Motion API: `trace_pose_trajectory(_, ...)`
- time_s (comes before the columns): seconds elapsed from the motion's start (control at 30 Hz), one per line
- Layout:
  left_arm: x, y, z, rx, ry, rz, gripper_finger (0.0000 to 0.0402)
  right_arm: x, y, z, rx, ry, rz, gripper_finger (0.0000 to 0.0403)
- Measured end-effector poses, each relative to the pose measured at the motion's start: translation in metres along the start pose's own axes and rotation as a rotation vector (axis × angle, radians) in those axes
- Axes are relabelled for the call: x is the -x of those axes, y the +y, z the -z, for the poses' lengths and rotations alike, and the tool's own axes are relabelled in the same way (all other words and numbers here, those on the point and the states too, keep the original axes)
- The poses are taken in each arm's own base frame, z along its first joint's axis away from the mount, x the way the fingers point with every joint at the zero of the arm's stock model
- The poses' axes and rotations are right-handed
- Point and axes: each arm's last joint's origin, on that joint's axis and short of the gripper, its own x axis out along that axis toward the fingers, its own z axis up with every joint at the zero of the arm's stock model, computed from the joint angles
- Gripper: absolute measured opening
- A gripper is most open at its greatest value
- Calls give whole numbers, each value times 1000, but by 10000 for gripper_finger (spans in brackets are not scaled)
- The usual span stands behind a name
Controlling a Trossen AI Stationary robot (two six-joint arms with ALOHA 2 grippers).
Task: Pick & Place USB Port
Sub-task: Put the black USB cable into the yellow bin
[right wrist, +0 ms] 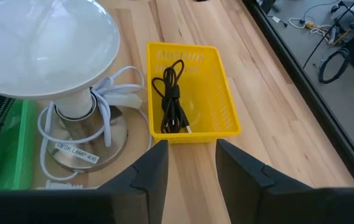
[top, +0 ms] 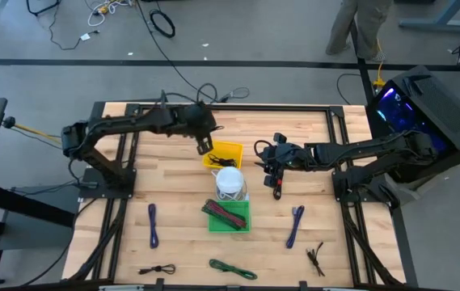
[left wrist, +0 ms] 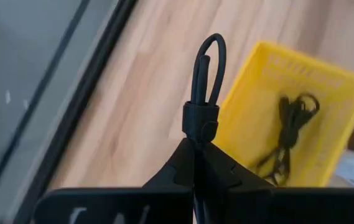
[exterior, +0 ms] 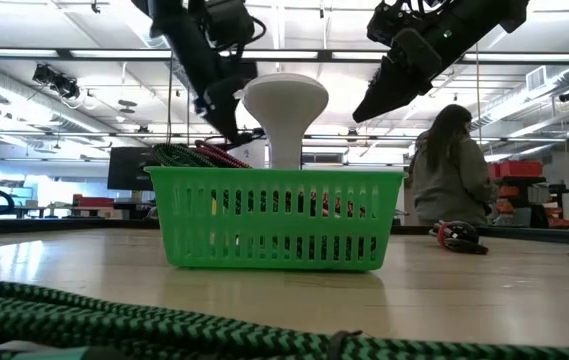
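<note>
My left gripper point(top: 204, 147) point(left wrist: 196, 148) is shut on a black bundled cable point(left wrist: 204, 74), in the air just left of the yellow basket point(top: 225, 153). Another black cable point(right wrist: 172, 99) lies in that basket. The USB port point(top: 278, 187), a small black piece with red markings, lies flat on the table right of the lamp; the low view shows the USB port point(exterior: 460, 236) too. My right gripper point(top: 262, 155) point(right wrist: 192, 163) hangs open above the table, right of the basket, pointing at it, nothing between its fingers. My left gripper pinches the cable bundle between its two fingertips, just below the wrap band point(left wrist: 199, 135) around the strands. The looped end point(left wrist: 211, 53) sticks out past the fingertips. The fingers slant downward, and the bundle is lifted clear of the table; its other end is hidden behind the fingers.
A white desk lamp point(top: 230, 183) stands mid-table, with a green basket point(top: 231, 217) of straps on its near side. Purple straps point(top: 153, 225) point(top: 296, 225), a green strap point(top: 232, 269) and thin black ties point(top: 156, 269) point(top: 317, 259) lie nearer the front edge. A person point(exterior: 450, 170) stands beyond the table.
</note>
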Motion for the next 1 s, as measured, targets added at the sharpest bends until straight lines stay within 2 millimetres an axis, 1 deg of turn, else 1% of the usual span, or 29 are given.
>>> trace_pose_trajectory(0.07,-2,6,-4,-44,-53,42,7,0,0,0,0,-1,1,135)
trace_pose_trajectory(0.17,-7,6,-9,-95,-114,194,7,0,0,0,-3,-2,1,135)
trace_pose_trajectory(0.23,-15,0,-8,-134,-101,238,7,0,0,0,-9,-5,2,135)
trace_pose_trajectory(0.4,-45,-20,-1,-232,-30,341,7,0,0,-1,-24,-9,2,135)
trace_pose_trajectory(0.5,-54,-27,1,-275,-7,364,6,0,0,-1,-41,-9,1,135)
trace_pose_trajectory(0.7,-55,-29,1,-289,-18,377,6,0,0,-1,-43,-9,1,135)
trace_pose_trajectory(0.83,-55,-29,1,-336,-27,377,7,0,0,-1,-58,-9,1,135)
trace_pose_trajectory(0.9,-55,-29,0,-324,-25,351,17,0,0,-1,-68,-9,1,135)
trace_pose_trajectory(1.0,-56,-28,0,-282,-17,315,50,0,0,-1,-67,-9,1,135)
